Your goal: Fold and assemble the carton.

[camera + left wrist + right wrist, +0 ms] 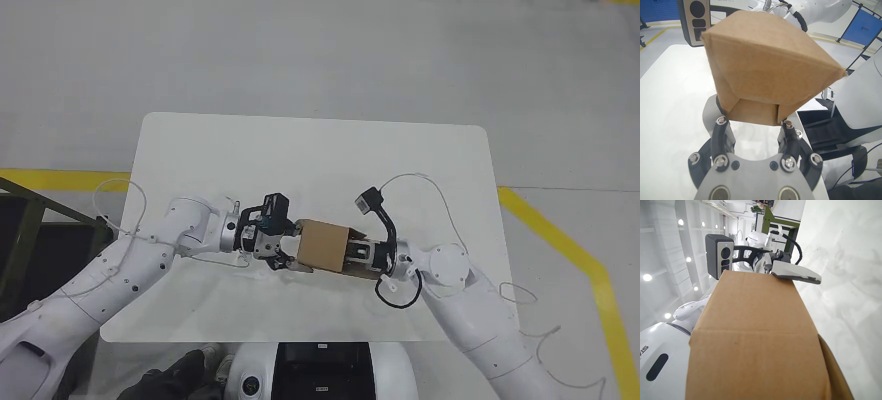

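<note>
Carton [322,243], brown, airborne between two pincers, above tabletop [300,160]. Left pincer [753,120] opens at one end; right pincer [362,255] at opposite end, grip cannot be told. Risk: uneven squeeze may buckle panels or drop it.

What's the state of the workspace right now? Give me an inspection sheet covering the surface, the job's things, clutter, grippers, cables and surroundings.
surface: white table with rounded corners.
job's things: one brown carton, opened into a box shape, spanning between the two grippers.
clutter: nothing seen.
grippers: left gripper has a finger on each side of the carton's near end, touching it; right gripper sits at the opposite end.
cables: black sleeved cable at the right wrist; thin light cables looping beside the arms above the table.
surroundings: grey floor with a yellow line; blue panels beyond the table.
</note>
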Controlling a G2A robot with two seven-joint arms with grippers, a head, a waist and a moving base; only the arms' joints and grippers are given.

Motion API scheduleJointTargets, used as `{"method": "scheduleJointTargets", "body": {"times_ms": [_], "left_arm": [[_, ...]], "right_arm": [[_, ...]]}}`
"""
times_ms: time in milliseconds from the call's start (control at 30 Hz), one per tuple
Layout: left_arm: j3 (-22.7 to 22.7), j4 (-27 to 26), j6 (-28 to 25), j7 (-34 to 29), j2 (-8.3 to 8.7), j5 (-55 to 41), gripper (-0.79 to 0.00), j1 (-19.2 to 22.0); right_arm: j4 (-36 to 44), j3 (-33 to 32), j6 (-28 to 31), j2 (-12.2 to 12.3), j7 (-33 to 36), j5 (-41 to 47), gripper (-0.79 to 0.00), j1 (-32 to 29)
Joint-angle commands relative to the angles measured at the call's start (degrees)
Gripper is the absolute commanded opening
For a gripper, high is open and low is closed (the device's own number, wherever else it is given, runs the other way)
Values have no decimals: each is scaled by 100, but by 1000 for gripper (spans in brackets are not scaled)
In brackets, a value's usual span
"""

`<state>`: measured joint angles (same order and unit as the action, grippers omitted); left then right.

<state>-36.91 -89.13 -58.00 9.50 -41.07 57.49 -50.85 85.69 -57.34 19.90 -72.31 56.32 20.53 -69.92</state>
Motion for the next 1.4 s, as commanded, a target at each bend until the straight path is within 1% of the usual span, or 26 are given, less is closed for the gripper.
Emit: {"method": "scheduleJointTargets", "body": {"times_ms": [0, 233, 467, 567, 667, 867, 1033, 1367], "left_arm": [[9, -18, 0, 17, 3, -18, 0, 8], [-34, -103, 0, 165, 62, -88, 0, 22], [-224, -126, 0, 532, 196, -177, 0, -74], [-353, -84, 0, 796, 283, -280, 0, -157], [-512, 65, 0, 1045, 367, -563, 0, -252], [-715, 112, 0, 1071, 463, -977, 0, -329], [-669, 16, 0, 733, 425, -1347, 0, -296], [-517, 39, 29, -44, 216, -1699, 0, -134]], "right_arm": [[-63, 42, 74, -13, 33, 147, -785, 20], [-417, 187, 457, -79, 127, 712, -785, 119], [-521, 100, 750, -83, 270, 1113, -785, 151], [-499, 38, 765, -68, 301, 1149, -785, 142], [-474, -10, 711, -50, 325, 1112, -785, 139], [-444, -5, 566, -33, 339, 1022, -785, 118], [-453, 110, 550, -51, 332, 971, -785, 133], [-458, 223, 571, -71, 301, 932, -785, 157]]}}
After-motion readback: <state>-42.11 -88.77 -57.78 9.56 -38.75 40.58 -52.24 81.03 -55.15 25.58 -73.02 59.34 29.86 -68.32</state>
